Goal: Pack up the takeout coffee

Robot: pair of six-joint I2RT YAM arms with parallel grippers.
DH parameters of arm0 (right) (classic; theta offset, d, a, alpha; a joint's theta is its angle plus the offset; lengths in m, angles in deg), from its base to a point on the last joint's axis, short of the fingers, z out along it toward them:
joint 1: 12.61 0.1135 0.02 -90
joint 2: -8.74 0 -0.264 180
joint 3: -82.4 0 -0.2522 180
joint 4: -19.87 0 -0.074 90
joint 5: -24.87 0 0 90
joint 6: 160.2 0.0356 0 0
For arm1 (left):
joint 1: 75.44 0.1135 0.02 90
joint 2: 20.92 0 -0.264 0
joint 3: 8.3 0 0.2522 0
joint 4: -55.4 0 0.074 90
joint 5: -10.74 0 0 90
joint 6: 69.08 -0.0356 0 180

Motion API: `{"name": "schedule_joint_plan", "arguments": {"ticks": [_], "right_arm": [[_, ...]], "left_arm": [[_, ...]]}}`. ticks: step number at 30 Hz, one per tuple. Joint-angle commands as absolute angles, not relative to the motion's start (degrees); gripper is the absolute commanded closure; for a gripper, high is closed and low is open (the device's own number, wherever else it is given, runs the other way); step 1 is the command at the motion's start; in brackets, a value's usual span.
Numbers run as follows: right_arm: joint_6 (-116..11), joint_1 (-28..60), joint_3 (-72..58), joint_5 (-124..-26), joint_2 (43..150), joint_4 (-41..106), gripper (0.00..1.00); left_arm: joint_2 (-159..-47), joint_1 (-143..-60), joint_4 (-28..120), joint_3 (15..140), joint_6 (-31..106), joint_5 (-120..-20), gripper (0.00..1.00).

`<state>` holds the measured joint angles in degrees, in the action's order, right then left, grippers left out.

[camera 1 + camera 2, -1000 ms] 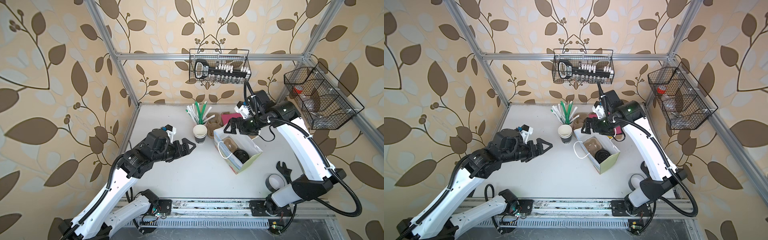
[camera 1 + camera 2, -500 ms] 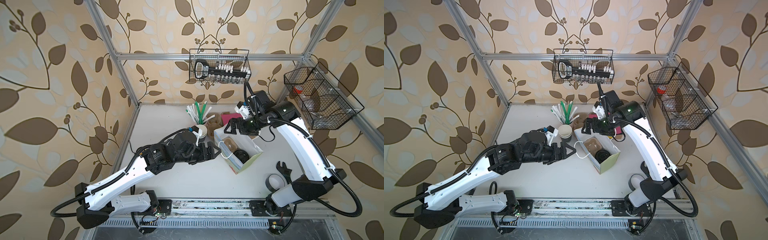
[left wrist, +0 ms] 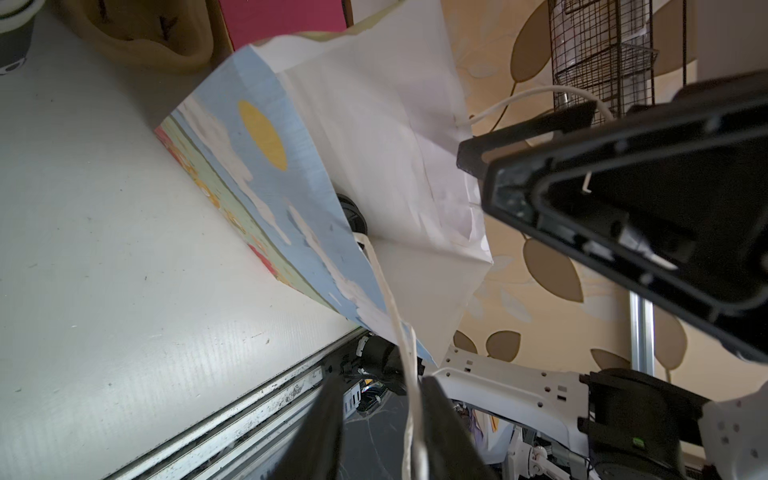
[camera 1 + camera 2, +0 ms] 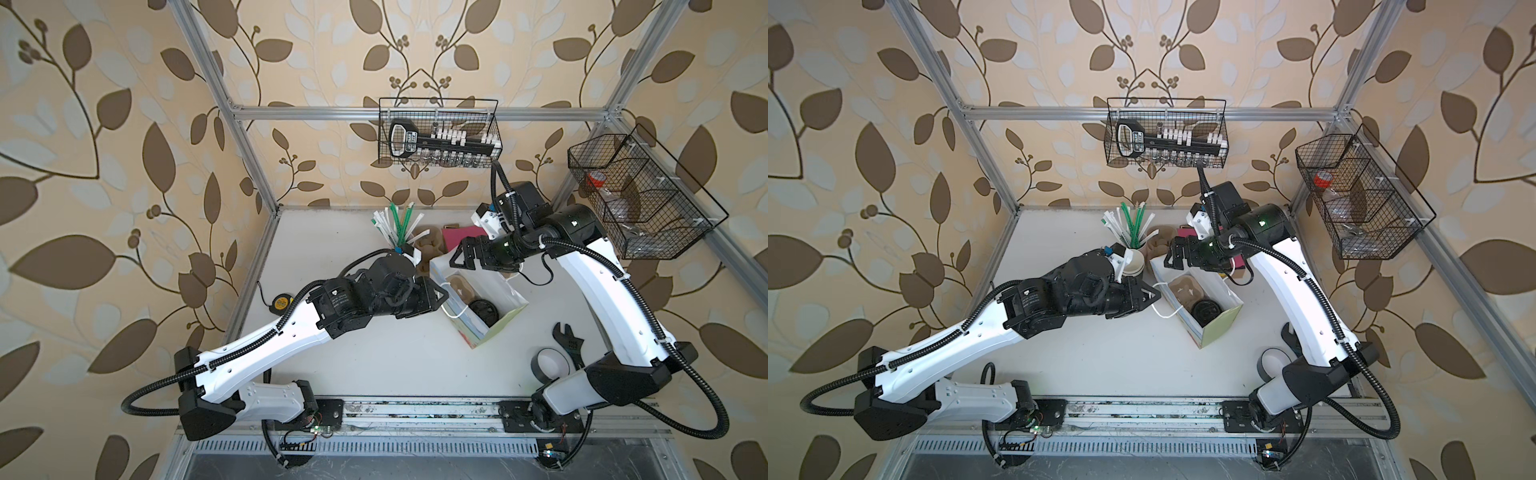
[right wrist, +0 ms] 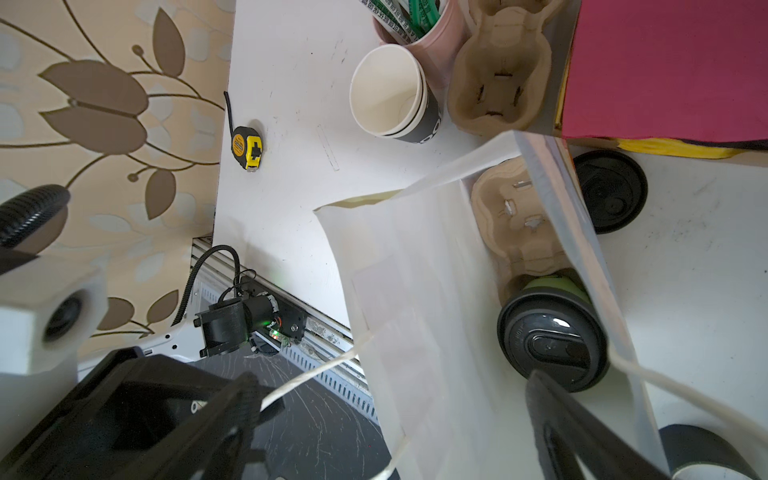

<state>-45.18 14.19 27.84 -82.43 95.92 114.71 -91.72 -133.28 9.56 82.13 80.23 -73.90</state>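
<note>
The takeout coffee (image 4: pixel 484 309) (image 4: pixel 1205 311) (image 5: pixel 552 336), a light-green cup under a black lid, stands inside the open paper bag (image 4: pixel 505 328) (image 4: pixel 1223 328) (image 3: pixel 266 195) in a cardboard carrier (image 5: pixel 515 224). My left gripper (image 4: pixel 441 293) (image 4: pixel 1155 296) (image 3: pixel 380 378) is at the bag's near side. Its jaws are narrowed but still open, and the white handle cord (image 3: pixel 395 316) runs between them, lying against one finger. My right gripper (image 4: pixel 463 257) (image 4: pixel 1173 255) (image 5: pixel 390 436) hangs wide open over the bag's back end, holding nothing.
Behind the bag stand stacked lidless cups (image 5: pixel 390 95), a cup of straws (image 4: pixel 399 228), spare carriers (image 5: pixel 498 70) and a pink box (image 4: pixel 457 237). A loose black lid (image 5: pixel 611 199) lies beside the bag. A tape measure (image 4: pixel 280 302) lies left; a wrench (image 4: pixel 567 338) and tape roll (image 4: pixel 550 363) lie right.
My left arm swung right from the table's left side to the bag, and its jaws narrowed around the near handle cord. The right arm and the bag stayed put.
</note>
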Motion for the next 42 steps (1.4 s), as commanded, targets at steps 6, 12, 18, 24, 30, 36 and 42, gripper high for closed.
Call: {"name": "schedule_joint_plan", "arguments": {"ticks": [6,12,18,24,30,36,42], "right_arm": [[-46.20,13.93,26.99,-83.41,94.07,115.01,0.00],[-46.20,13.86,27.32,-82.75,93.85,115.28,0.00],[-46.23,13.97,27.40,-82.41,93.61,115.28,0.00],[-46.38,13.92,28.35,-82.16,92.98,115.10,0.00],[-46.57,13.94,31.71,-81.17,92.08,114.66,0.00],[-45.48,12.83,33.34,-75.86,88.47,111.29,0.00],[-43.13,6.28,20.45,-78.89,82.08,103.55,0.00]], "left_arm": [[-94.39,-133.80,9.11,90.78,79.67,-74.96,1.00],[-93.36,-133.80,9.09,91.46,80.90,-74.39,1.00],[-90.26,-133.75,11.18,84.94,83.47,-74.16,1.00],[-87.54,-133.80,10.24,82.38,83.81,-74.89,0.93],[-85.28,-133.73,8.57,81.10,81.32,-77.18,0.48],[-83.08,-133.64,1.62,84.38,75.16,-84.79,0.25],[-80.71,-130.08,-6.47,89.44,64.25,-93.89,0.07]]}}
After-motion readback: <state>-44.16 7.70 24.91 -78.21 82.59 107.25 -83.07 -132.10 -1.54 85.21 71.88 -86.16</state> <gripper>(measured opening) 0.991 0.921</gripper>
